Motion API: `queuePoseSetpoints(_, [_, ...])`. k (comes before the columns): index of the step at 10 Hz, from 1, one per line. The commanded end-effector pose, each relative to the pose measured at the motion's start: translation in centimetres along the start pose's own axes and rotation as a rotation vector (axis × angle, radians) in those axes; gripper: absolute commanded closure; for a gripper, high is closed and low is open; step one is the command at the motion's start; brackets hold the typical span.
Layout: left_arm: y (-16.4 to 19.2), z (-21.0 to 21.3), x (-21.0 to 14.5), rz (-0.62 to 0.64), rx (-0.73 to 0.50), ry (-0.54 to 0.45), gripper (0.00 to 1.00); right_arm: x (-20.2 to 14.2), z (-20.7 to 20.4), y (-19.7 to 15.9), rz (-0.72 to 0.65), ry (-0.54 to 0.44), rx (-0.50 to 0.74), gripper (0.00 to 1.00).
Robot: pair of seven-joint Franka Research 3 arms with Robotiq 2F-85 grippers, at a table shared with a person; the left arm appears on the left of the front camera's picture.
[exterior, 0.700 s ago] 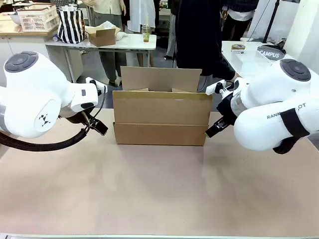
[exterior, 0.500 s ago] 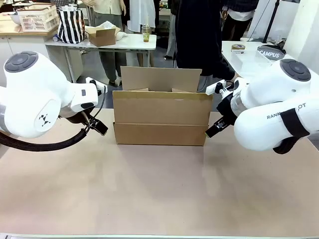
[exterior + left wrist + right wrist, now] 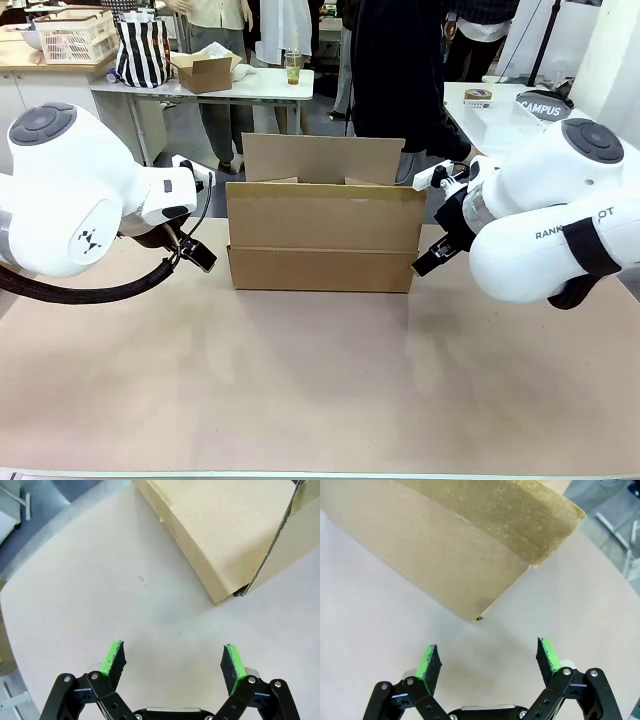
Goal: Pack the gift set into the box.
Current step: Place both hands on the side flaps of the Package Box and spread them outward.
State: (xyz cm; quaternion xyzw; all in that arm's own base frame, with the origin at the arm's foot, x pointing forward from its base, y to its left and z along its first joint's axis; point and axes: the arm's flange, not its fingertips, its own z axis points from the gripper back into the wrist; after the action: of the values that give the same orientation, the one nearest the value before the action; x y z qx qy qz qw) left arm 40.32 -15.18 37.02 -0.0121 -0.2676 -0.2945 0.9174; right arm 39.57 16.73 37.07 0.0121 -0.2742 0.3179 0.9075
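The left gripper [image 3: 173,660] was wide open and held nothing; its 2 green pads [image 3: 112,656] stood far apart over the bare table [image 3: 90,610]. In the left wrist view, a lower corner of the box [image 3: 220,535] lay just beyond the fingertips, apart from them, and 1 flap edge ran down to this corner. In the front view the left gripper [image 3: 196,252] hung low near the left end of the box [image 3: 322,238], not touching it.

The right gripper [image 3: 488,660] was also wide open and empty, with its green pads [image 3: 549,655] well apart above the table [image 3: 380,630]. In the right wrist view, another lower corner of the box [image 3: 445,545] was a little ahead of the fingers, with a flap tilted outward above it. In the front view the right gripper [image 3: 432,258] was close to the right end of the box, near its bottom edge, and it did not touch the cardboard.

The box stood on the brown table [image 3: 320,380] between the 2 arms, at the far half of the table. Its top was open, the back flap stood up, and the front flap stood up above the front wall. The inside of the box could not be seen.

A person in dark clothes [image 3: 400,70] stood behind the box, at the far side.
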Motion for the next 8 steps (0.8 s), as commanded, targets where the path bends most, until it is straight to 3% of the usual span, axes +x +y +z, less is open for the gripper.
queuePoseSetpoints(1, [0.0, 0.0, 0.0, 0.000, 0.000, 0.000, 0.00, 0.0, 0.0, 0.0, 0.000, 0.000, 0.000, 0.00])
queuePoseSetpoints(7, [0.0, 0.0, 0.0, 0.000, 0.000, 0.000, 0.00, 0.0, 0.0, 0.0, 0.000, 0.000, 0.000, 0.00])
queuePoseSetpoints(8, [0.1, 3.2, 1.2, -0.018, -0.017, -0.003, 0.00, 0.9, 2.6, -0.4, 0.015, 0.060, 0.012, 0.00])
